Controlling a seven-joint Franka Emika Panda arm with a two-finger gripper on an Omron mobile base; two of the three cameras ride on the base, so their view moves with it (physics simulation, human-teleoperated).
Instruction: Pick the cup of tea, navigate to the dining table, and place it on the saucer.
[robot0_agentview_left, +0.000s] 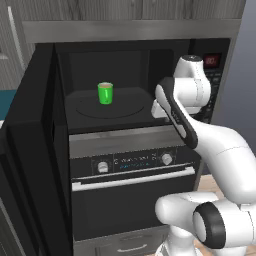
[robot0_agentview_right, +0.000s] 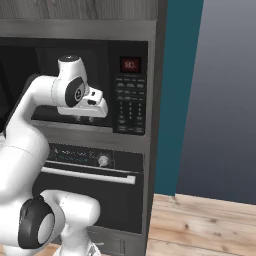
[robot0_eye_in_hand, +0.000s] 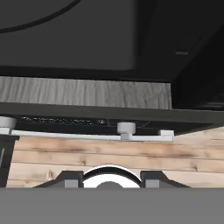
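The green cup (robot0_agentview_left: 105, 93) stands upright inside the open microwave (robot0_agentview_left: 60, 65). It sits on the round dark plate (robot0_agentview_left: 107, 107) on the microwave floor, a bit left of the middle. Nothing touches the cup.

The microwave door (robot0_agentview_left: 30, 150) hangs open on the left side. On the right side of the microwave is a dark panel of buttons (robot0_agentview_right: 130, 107) with a small red screen (robot0_agentview_right: 130, 64) on top.

Below the microwave is an oven (robot0_agentview_left: 130, 200). It has two round knobs (robot0_agentview_left: 166, 159) and a long pale handle (robot0_agentview_left: 132, 178) across the front.

The white arm (robot0_agentview_left: 220, 150) bends up in front of the oven, and its hand reaches the right part of the microwave mouth. The claw (robot0_agentview_right: 84, 120) points down, near the front lip of the microwave. It is well apart from the cup, off to the cup's right. In the hand view the two dark tips (robot0_eye_in_hand: 72, 179) stand apart with nothing between them. The claw is partly open and holds nothing.

The hand view looks down past the microwave edge to the oven handle and the wood floor (robot0_eye_in_hand: 131, 162). To the right of the oven there is a blue-green wall (robot0_agentview_right: 180, 95) and a grey wall (robot0_agentview_right: 225, 100).
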